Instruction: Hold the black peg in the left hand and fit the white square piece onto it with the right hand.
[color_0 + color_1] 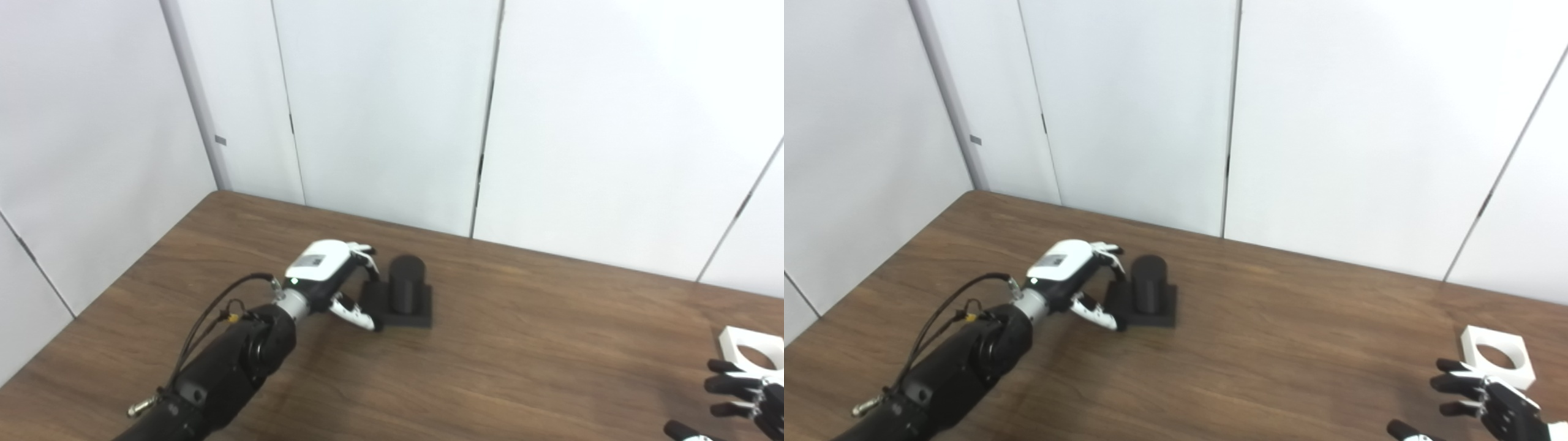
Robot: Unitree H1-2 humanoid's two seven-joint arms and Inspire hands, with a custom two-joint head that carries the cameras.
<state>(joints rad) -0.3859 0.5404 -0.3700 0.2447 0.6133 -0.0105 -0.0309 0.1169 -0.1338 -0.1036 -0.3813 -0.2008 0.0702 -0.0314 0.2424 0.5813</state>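
The black peg (406, 283), a short upright cylinder on a flat black square base, stands on the brown table (520, 355) left of centre. My left hand (334, 278) grips the base by its left side, fingers and thumb closed on it. The white square piece (1497, 356) with a round hole lies flat at the far right. My right hand (1485, 401) is open just in front of it, dark fingers spread and pointing left, partly cut off by the picture's edge.
White wall panels (392, 110) rise directly behind the table's far edge and along its left side. The table's left edge runs diagonally past my left arm (233, 361).
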